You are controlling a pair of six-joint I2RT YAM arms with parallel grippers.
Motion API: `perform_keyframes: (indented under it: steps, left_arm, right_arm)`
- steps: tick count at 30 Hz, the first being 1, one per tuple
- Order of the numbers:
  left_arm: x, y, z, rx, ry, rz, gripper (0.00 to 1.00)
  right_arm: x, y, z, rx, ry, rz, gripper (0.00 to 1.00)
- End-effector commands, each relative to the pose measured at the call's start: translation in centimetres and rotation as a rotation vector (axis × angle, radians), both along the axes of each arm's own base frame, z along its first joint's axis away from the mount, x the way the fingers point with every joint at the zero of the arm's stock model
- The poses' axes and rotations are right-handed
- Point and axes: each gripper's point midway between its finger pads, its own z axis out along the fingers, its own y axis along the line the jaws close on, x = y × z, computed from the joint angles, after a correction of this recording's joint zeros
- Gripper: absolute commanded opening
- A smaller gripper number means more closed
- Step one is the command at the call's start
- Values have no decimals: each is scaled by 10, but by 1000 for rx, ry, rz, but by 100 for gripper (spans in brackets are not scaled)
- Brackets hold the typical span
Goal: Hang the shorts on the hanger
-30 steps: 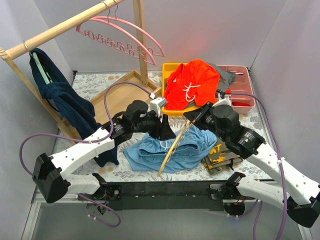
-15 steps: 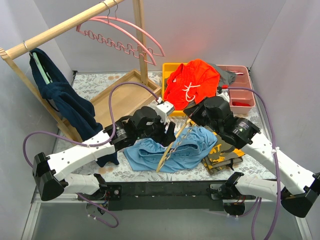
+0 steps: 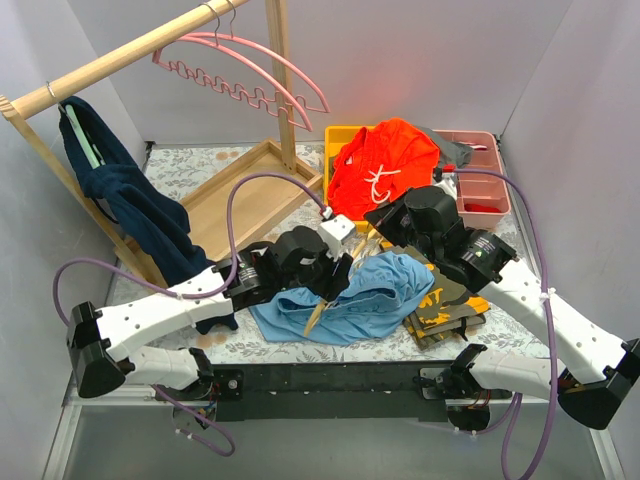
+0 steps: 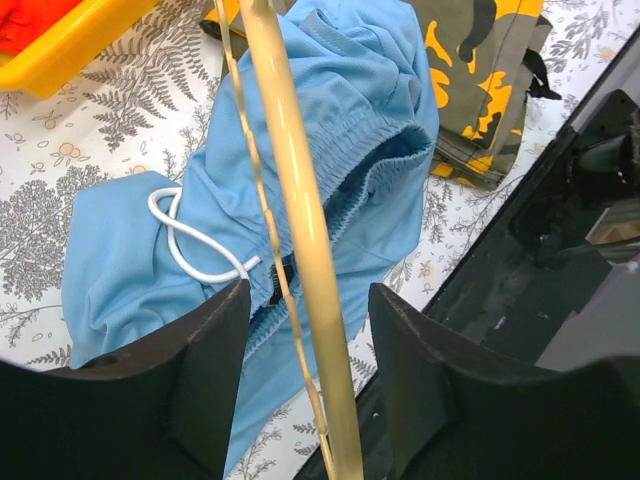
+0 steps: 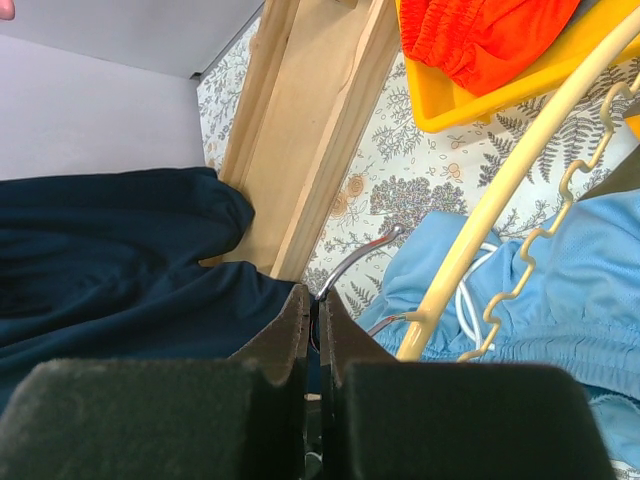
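Observation:
The light-blue shorts lie crumpled on the table in front of both arms, with the white drawstring showing. The pale-yellow hanger slants over them. My right gripper is shut on the hanger's metal hook and holds it up; the yellow arch and wavy bar run right over the shorts. My left gripper is open, its fingers on either side of the hanger's arch without touching it, well above the shorts.
Orange shorts drape over a yellow bin, with a pink bin beside it. Camouflage shorts lie at the right. A wooden tray, a rack with pink hangers and a navy garment stand at the left.
My left gripper has turned almost in place over the shorts and now straddles the hanger's arch. My right gripper has barely moved, and the hanger is about where it was.

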Motion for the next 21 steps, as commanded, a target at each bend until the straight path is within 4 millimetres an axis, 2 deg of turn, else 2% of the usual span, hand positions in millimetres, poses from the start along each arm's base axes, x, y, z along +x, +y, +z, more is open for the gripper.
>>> perform_keyframes:
  steps: [1,3,4,6,10,12,13,15,16,17,19,20,21]
  left_arm:
    - [11,5,-9,77,-80,70,44]
    - [13,5,-16,105,-91,83,40]
    - [14,5,-18,110,-91,87,32]
    - [15,7,-21,122,-97,99,27]
    - [19,9,-23,120,-107,127,0]
    - [20,11,-16,94,-119,143,0]
    - [22,14,-16,95,-131,160,0]
    - [21,19,-10,81,-136,174,0]
    - [21,21,-8,76,-136,184,0]
    - [20,24,-8,81,-129,190,0]
    - [14,27,-1,54,-115,178,0]
    - [9,28,0,46,-101,165,0]
    - [6,33,10,15,-104,172,0]
  right_arm:
    - [7,2,36,81,-60,-33,1]
    - [7,3,36,83,-56,-31,1]
    - [7,3,35,81,-52,-28,1]
    - [6,3,34,80,-50,-27,1]
    - [4,1,35,84,-53,-24,1]
    - [3,2,35,65,-69,-2,2]
    - [0,5,40,70,-91,30,27]
    - [-3,9,39,2,-156,116,55]
    - [-10,17,55,20,-234,193,70]
    - [-14,20,48,-8,-264,248,75]
    - [-25,16,54,-40,-338,310,82]
    - [-28,14,53,-62,-358,329,82]
    - [-30,9,47,-93,-359,334,82]
